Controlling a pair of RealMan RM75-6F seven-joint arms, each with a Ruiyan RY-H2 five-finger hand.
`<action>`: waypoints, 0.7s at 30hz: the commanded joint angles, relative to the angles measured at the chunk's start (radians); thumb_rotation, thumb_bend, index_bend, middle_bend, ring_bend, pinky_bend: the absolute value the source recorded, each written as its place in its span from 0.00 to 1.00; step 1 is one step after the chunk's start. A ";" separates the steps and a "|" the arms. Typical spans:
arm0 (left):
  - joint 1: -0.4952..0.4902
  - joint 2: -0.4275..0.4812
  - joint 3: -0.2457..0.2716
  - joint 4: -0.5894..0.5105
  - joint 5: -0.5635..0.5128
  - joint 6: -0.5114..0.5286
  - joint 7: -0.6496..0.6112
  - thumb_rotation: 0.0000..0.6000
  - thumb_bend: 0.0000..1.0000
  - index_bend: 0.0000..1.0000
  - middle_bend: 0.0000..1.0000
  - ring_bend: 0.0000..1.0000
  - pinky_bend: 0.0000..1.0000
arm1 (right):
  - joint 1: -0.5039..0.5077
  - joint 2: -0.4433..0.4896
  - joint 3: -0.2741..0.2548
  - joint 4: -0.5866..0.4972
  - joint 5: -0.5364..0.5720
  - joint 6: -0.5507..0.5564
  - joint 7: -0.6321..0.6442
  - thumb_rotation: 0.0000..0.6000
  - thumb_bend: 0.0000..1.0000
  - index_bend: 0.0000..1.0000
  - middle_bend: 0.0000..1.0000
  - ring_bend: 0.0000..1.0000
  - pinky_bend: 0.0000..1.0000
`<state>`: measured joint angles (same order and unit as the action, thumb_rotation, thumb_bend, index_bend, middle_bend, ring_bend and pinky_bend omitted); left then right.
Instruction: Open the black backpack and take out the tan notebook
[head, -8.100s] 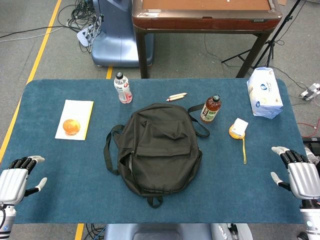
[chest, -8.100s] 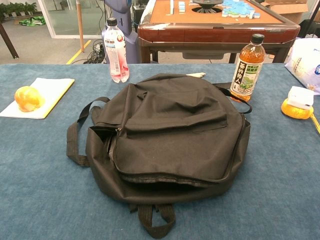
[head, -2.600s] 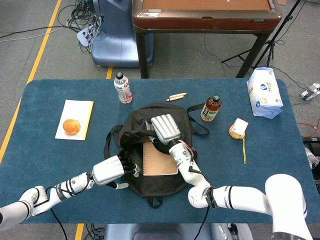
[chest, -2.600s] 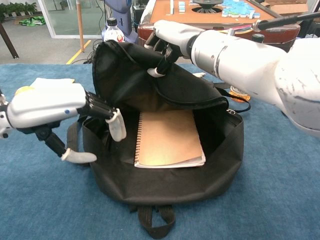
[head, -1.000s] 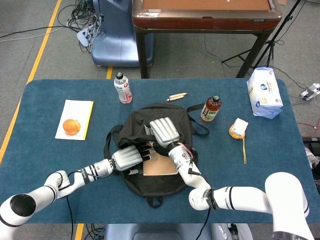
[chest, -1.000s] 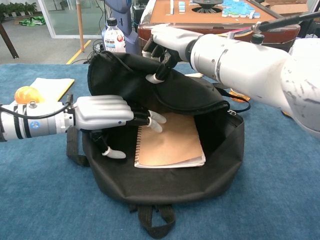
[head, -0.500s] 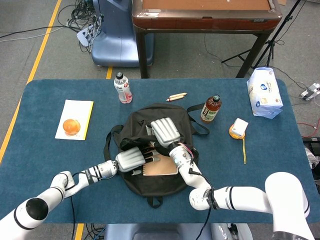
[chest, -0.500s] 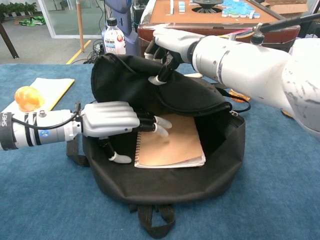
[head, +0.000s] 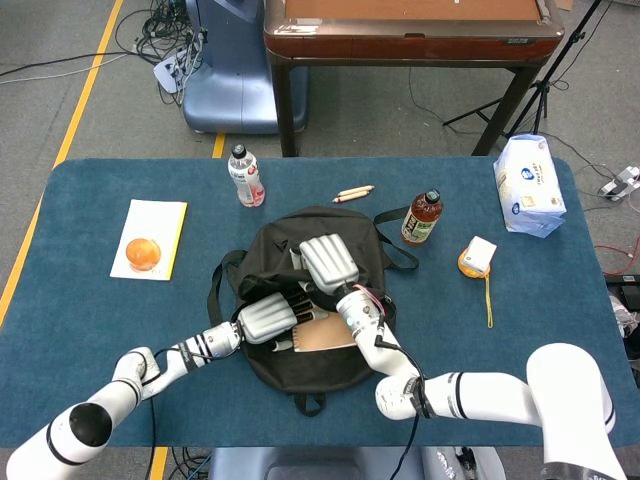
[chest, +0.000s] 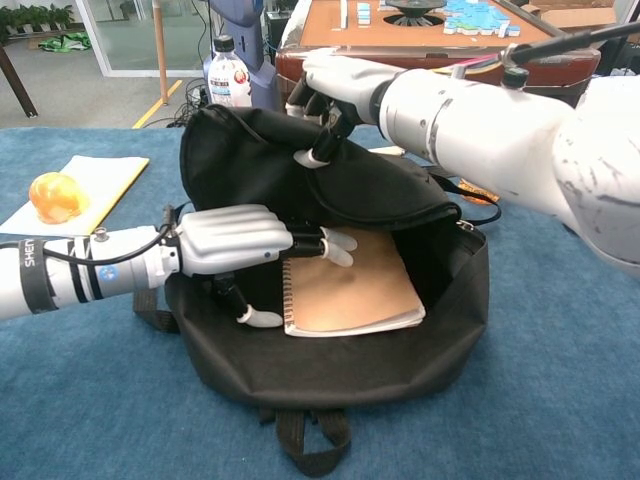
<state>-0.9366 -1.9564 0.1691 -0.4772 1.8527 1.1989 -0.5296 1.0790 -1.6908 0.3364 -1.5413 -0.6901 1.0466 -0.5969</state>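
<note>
The black backpack lies open in the middle of the blue table. My right hand grips its top flap and holds it raised. The tan spiral notebook lies inside, slightly askew. My left hand reaches in from the left. Its fingers lie stretched over the notebook's upper left corner, and its thumb sits on the fabric just beside the spiral edge. I see no pinch on the notebook.
A water bottle and pencils lie behind the bag. A tea bottle, an orange tape measure and a tissue pack are to the right. An orange sits on a white pad with a yellow edge at left.
My left hand has slid further right into the bag, onto the notebook. The notebook has shifted right and turned a little. The right hand still holds the flap up.
</note>
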 joint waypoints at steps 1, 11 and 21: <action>0.001 -0.013 0.009 0.021 0.001 0.004 -0.004 1.00 0.24 0.13 0.06 0.07 0.12 | -0.001 0.002 -0.001 -0.001 0.001 0.000 0.000 1.00 0.43 0.70 0.61 0.47 0.43; 0.011 -0.034 0.024 0.090 0.003 0.032 0.045 1.00 0.13 0.13 0.05 0.06 0.12 | -0.004 0.006 -0.008 -0.002 -0.002 -0.001 0.002 1.00 0.43 0.70 0.61 0.47 0.43; 0.004 -0.076 0.015 0.104 -0.019 0.027 -0.018 1.00 0.12 0.12 0.05 0.05 0.12 | -0.004 0.004 -0.008 0.004 0.004 0.006 -0.005 1.00 0.43 0.70 0.61 0.47 0.43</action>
<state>-0.9306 -2.0278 0.1867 -0.3768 1.8367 1.2291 -0.5421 1.0746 -1.6867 0.3286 -1.5373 -0.6864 1.0527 -0.6013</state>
